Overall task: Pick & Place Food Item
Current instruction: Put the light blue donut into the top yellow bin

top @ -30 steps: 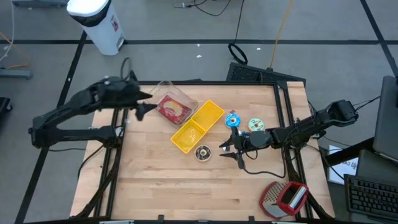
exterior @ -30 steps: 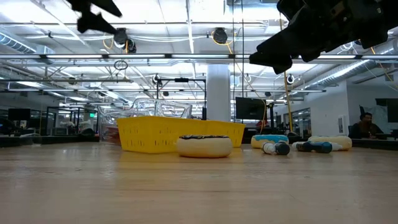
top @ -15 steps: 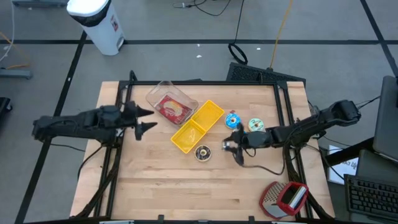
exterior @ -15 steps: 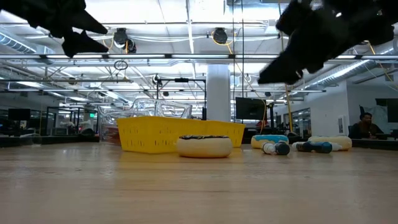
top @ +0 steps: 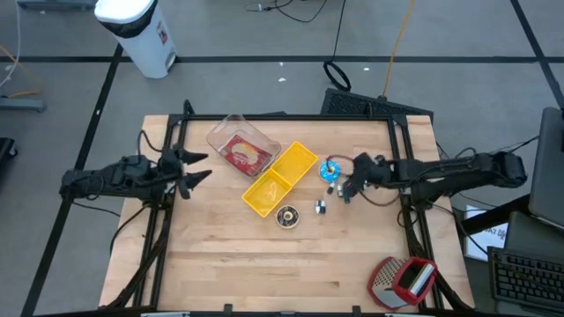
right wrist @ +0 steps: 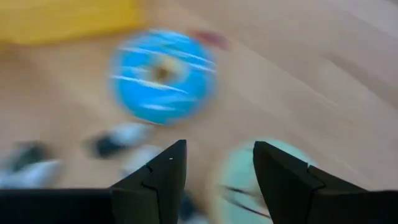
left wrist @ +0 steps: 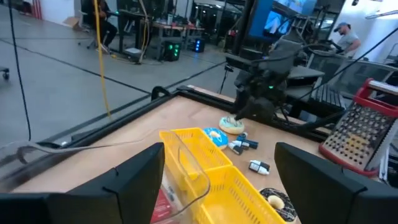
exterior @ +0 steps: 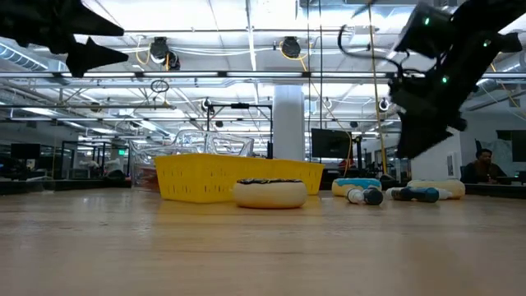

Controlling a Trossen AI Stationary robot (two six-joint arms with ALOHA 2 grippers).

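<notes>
A blue-iced doughnut (top: 330, 169) lies on the table to the right of the yellow basket (top: 278, 179). A mint-iced doughnut (right wrist: 249, 180) lies beside it, under my right arm in the high view. A chocolate doughnut (top: 286, 216) sits near the basket's near corner. A clear container (top: 242, 150) holds a red food item. My right gripper (right wrist: 214, 168) is open and tips down over the mint doughnut without touching it. My left gripper (top: 191, 169) is open at the table's left edge, pointing level toward the basket.
Several small white-and-blue pieces (top: 320, 208) lie near the doughnuts. A red-handled grater (top: 401, 280) lies at the near right corner. Bare wood spreads across the table's near half. A white bin (top: 141, 31) stands on the floor beyond the table.
My left gripper has drawn back from the clear container toward the table's left edge and sunk lower. My right gripper has gone from beside the chocolate doughnut toward the far right, over the blue and mint doughnuts, and has rolled and tipped downward.
</notes>
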